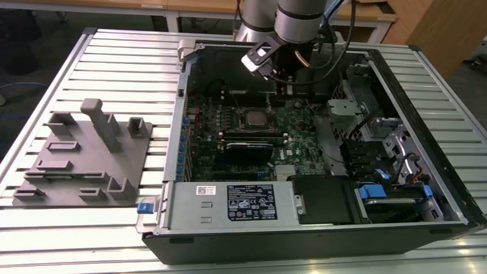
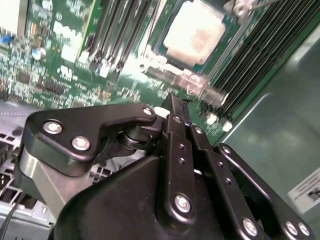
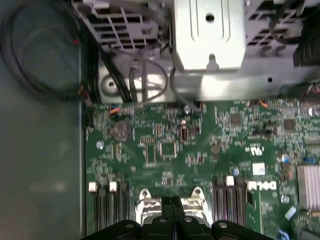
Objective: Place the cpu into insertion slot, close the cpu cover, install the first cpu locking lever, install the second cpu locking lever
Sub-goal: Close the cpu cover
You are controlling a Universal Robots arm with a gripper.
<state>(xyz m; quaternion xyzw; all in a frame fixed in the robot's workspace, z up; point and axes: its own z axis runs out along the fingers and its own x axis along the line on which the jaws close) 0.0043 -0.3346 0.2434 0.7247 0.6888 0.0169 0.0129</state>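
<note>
The arm (image 1: 295,20) is a chunky silver-grey tube with darker bands where the segments meet. A couple of thin black cables (image 1: 336,35) run alongside it on the exterior view's right, and there's a boxy white-and-black block (image 1: 259,59) down at the wrist end. In the second wrist view the gripper (image 2: 174,100) is all matte black: flat link bars, a rounded side plate (image 2: 75,132), and two slim fingers (image 2: 180,150) tapering to a narrow tip. Shiny silver screws (image 2: 182,202) dot every pivot, with two more on the plate. A bare grey metal body (image 2: 30,167) peeks out under that plate.
</note>
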